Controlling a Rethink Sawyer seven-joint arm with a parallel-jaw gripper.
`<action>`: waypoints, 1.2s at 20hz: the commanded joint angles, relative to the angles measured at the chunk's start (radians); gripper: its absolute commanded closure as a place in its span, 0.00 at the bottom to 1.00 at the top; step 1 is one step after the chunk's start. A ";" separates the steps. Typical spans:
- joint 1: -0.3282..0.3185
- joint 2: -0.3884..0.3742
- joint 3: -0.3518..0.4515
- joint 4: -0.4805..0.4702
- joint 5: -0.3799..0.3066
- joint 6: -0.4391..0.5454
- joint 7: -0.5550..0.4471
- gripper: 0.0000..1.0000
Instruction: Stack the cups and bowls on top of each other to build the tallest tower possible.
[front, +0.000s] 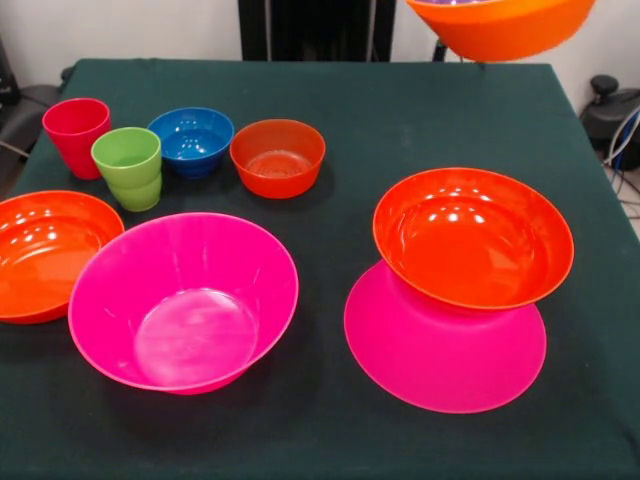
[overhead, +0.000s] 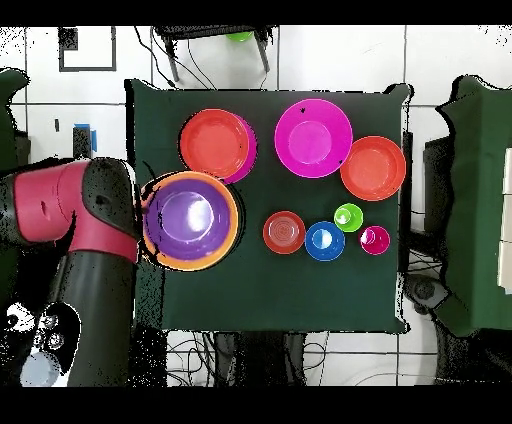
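The tower stands at the front right: an upturned hot pink bowl (front: 445, 355) (overhead: 246, 150) with a shallow red-orange bowl (front: 472, 235) (overhead: 212, 142) upright on it. A large orange bowl (front: 500, 25) (overhead: 190, 258) hangs in the air at the far right with the purple bowl (overhead: 190, 216) nested in it. My gripper (overhead: 150, 212) is shut on the orange bowl's rim; it is hidden in the front view. The red cup (front: 77, 135) (overhead: 375, 240) and the lime green cup (front: 128, 165) (overhead: 348, 217) stand upright on the far left.
A second large hot pink bowl (front: 183, 300) (overhead: 313, 138) sits upright at front centre-left. Another shallow red-orange bowl (front: 45, 250) (overhead: 373, 168) lies at the left edge. The small blue bowl (front: 192, 140) (overhead: 324, 241) and the small red-orange bowl (front: 278, 155) (overhead: 284, 232) sit beside the cups.
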 joint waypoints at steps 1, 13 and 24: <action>-0.052 0.086 0.122 -0.097 -0.017 -0.113 0.060 1.00; -0.105 0.165 0.164 -0.167 -0.044 -0.251 -0.015 1.00; -0.118 0.179 0.137 -0.202 -0.091 -0.254 -0.061 1.00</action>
